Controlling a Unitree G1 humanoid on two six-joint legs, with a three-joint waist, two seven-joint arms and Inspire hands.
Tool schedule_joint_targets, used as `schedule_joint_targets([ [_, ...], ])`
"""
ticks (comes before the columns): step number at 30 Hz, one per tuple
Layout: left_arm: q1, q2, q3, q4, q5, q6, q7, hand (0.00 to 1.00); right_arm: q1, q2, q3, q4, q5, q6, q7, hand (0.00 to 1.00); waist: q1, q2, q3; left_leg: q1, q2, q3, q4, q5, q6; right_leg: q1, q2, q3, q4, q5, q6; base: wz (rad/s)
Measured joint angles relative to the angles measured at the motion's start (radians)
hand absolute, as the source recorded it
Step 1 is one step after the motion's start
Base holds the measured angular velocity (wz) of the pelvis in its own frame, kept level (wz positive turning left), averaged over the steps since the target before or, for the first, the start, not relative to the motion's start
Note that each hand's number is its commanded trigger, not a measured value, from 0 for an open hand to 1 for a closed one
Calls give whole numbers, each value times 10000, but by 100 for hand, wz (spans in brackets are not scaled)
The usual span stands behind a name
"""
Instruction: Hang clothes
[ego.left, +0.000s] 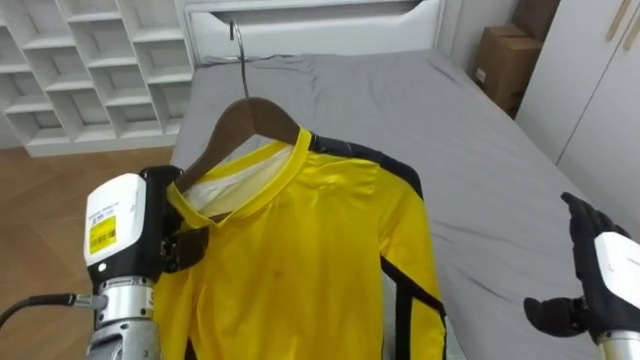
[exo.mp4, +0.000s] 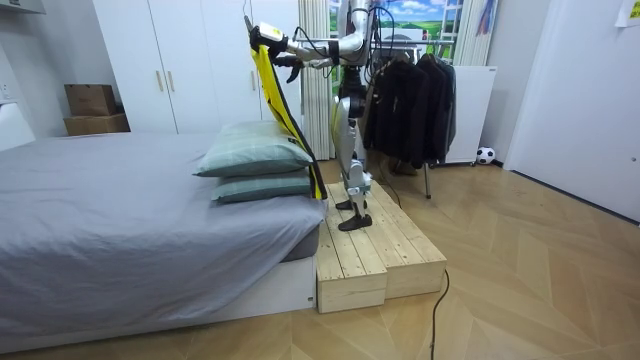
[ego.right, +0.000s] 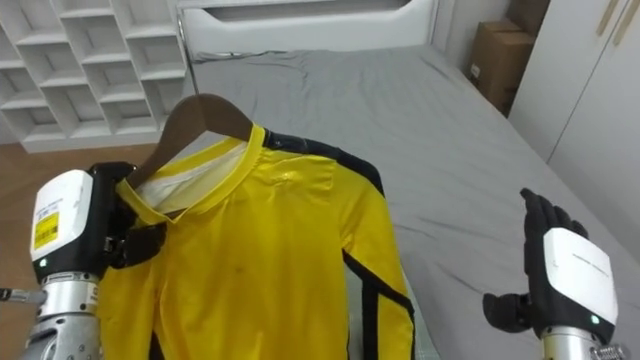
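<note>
A yellow long-sleeved shirt (ego.left: 300, 250) with black trim hangs on a wooden hanger (ego.left: 240, 115) with a metal hook, held up over the grey bed (ego.left: 480, 150). My left hand (ego.left: 165, 235) is shut on the hanger's left shoulder end through the shirt's cloth. To the lower right my right hand (ego.left: 600, 275) stands open, apart from the shirt and holding nothing. In the room view I stand on a wooden platform (exo.mp4: 370, 255) at the bed's foot end, facing the bed with the shirt (exo.mp4: 268, 80) raised in front of me.
A clothes rack with dark garments (exo.mp4: 415, 95) stands behind me. Stacked pillows (exo.mp4: 260, 165) lie on the bed below the shirt. White cube shelves (ego.left: 90, 70) line the far left, cardboard boxes (ego.left: 505, 60) and white wardrobe doors the far right.
</note>
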Motion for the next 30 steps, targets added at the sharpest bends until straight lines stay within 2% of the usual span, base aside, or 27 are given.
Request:
schedule_joint_targets([
  [6, 0, -1, -1, -34, 12, 0, -235, 100, -279, 3, 319, -8, 17, 3, -1, 0, 64, 44, -17, 54, 28, 6, -4, -2, -2, -41, 20, -23, 159, 0, -1, -1],
  [8, 0, -17, -45, -41, 14, 1, -243, 100, -410, -4, 544, -49, 21, 22, 0, 0, 182, 59, -22, 96, 31, 7, -3, -2, -3, -90, 23, -20, 221, 0, -1, 0],
  [13, 0, -236, -69, -52, 126, 4, -247, 100, -568, 47, 1112, -392, 22, -44, 67, 0, 313, 75, -23, 87, 19, -10, 20, -1, -1, -87, 6, -37, 239, 0, -1, 0],
  [20, 0, -237, -67, -571, 594, 35, -411, 100, -774, 70, 1270, -590, 13, -101, 388, 0, 488, 71, -21, 10, 2, -13, 9, 0, 1, -90, -12, -58, 223, -1, 1, 0],
  [30, 0, -280, -90, -641, 667, 6, -440, 100, -1024, 68, 1600, -1209, 111, -313, 680, 0, 500, 61, -16, -112, 14, -7, -5, 1, 1, -237, -4, -58, 229, -1, 1, 0],
])
